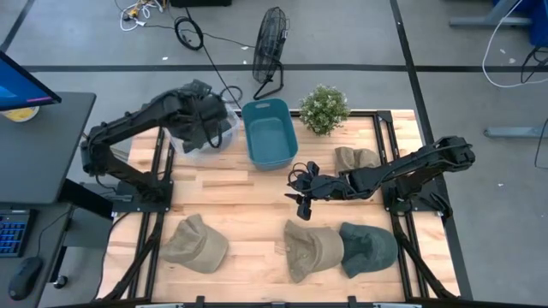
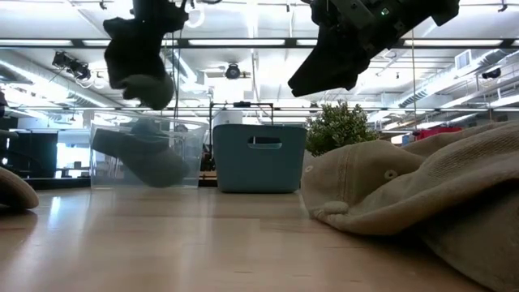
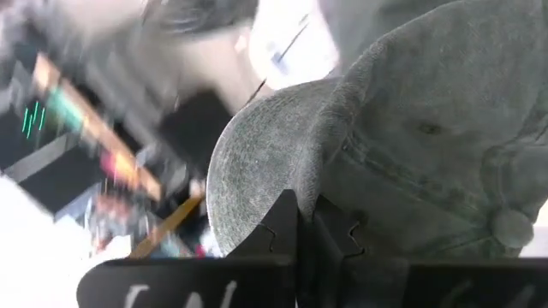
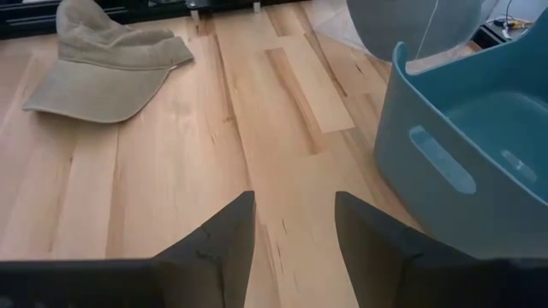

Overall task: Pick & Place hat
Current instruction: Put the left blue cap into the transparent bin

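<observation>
My left gripper (image 1: 204,128) is shut on a dark grey hat (image 2: 138,61) and holds it in the air over the clear plastic bin (image 2: 146,154) at the table's far left. A second grey hat (image 2: 150,162) lies inside that bin. My right gripper (image 1: 301,190) hovers open over bare wood near the table's middle, in front of the blue bin (image 1: 270,133); its fingers (image 4: 214,244) touch nothing. Along the near edge lie a tan hat (image 1: 195,244), another tan hat (image 1: 312,248) and a dark green hat (image 1: 368,248). A further tan hat (image 1: 355,158) rests near the right arm. My left gripper (image 3: 308,227) pinches the dark grey hat between its two fingers where the brim (image 3: 257,162) meets the crown (image 3: 428,128). The hat is lifted clear and hangs below the gripper (image 2: 138,61), above the clear bin.
A potted plant (image 1: 324,109) stands at the far edge, right of the blue bin. A floor fan (image 1: 270,51) stands beyond the table. The bare wood (image 1: 248,192) in front of the bins is free room.
</observation>
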Tool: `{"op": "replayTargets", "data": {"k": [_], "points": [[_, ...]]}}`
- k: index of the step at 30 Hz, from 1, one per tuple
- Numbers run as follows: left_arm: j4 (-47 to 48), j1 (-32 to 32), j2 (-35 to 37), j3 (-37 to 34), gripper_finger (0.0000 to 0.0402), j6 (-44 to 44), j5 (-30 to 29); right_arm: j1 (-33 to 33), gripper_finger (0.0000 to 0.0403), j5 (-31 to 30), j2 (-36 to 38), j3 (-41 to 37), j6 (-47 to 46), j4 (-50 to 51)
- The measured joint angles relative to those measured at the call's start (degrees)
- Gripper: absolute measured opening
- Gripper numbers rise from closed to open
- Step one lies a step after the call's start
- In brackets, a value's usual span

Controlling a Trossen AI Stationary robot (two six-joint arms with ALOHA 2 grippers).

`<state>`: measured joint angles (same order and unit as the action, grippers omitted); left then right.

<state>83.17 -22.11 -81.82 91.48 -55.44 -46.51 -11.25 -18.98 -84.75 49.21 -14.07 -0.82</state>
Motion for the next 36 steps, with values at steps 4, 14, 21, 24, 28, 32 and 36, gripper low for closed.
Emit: {"op": "replayTargets", "data": {"k": [4,14,21,24,28,32,36], "points": [[-2.13,-4.75,0.22,0.00,0.0009,-15.43,12.40,0.04,0.0164,0.00,0.00,0.00,-0.02,0.00],[-6.81,-12.10,0.24,-0.02,0.0009,-31.62,25.33,0.04,0.0164,-0.11,0.00,-0.02,-0.19,-0.83],[-9.46,-17.61,-2.85,-0.09,0.0009,-36.44,34.80,0.07,0.0164,-3.05,0.00,-0.02,-0.19,-1.44],[-8.47,-19.25,-4.45,-0.02,0.0009,-43.26,36.41,0.17,0.0164,-3.06,0.00,-0.02,-0.19,-1.49],[-8.47,-20.55,-6.84,-0.07,0.0017,-51.32,36.85,0.17,0.0164,-3.05,0.00,-0.02,-0.19,-1.49],[-8.68,-21.93,-9.37,-0.02,0.0024,-48.25,40.25,0.19,0.0164,-3.06,0.00,-0.02,-0.19,-1.52],[-8.88,-22.49,-11.64,0.13,0.0023,-35.12,42.33,0.17,0.0164,-3.04,0.00,-0.02,-0.18,-1.65]]}}
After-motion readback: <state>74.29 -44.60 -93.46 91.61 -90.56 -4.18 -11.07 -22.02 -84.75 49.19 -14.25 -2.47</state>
